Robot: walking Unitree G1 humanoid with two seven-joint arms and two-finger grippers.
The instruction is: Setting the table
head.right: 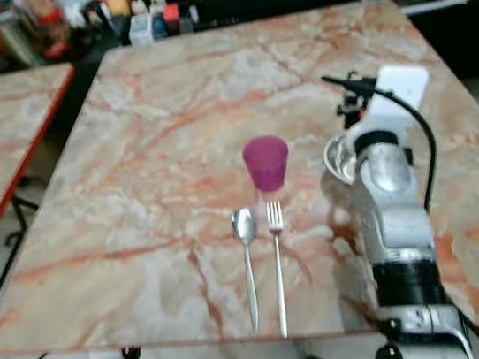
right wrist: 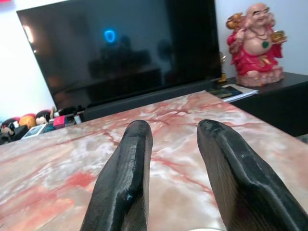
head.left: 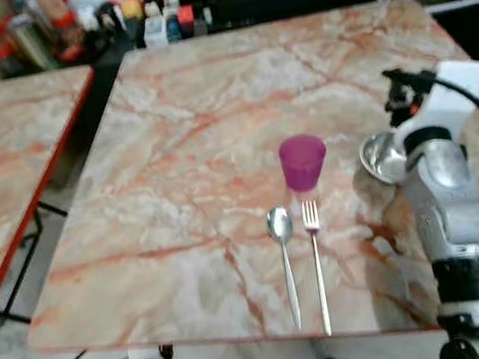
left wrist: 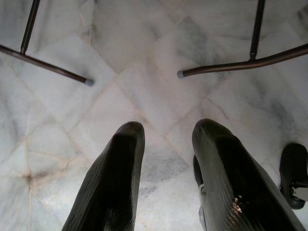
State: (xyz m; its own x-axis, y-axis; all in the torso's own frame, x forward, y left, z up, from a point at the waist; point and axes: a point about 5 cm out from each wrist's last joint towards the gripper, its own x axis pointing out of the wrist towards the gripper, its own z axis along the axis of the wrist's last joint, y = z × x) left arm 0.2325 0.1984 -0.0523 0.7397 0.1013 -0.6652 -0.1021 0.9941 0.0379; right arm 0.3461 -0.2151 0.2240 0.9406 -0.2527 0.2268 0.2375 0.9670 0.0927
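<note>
On the marbled desk (head.left: pixel 173 153), a purple cup (head.left: pixel 303 162) is found upright, with a spoon (head.left: pixel 284 254) and a fork (head.left: pixel 315 249) laid side by side just in front of it. A steel bowl (head.left: pixel 381 159) is seen right of the cup, partly covered by the right arm. The right tool (right wrist: pixel 175 159) is held released above the desk. The left tool (left wrist: pixel 166 159) is likewise released, hanging over the tiled floor (left wrist: pixel 144 72).
</note>
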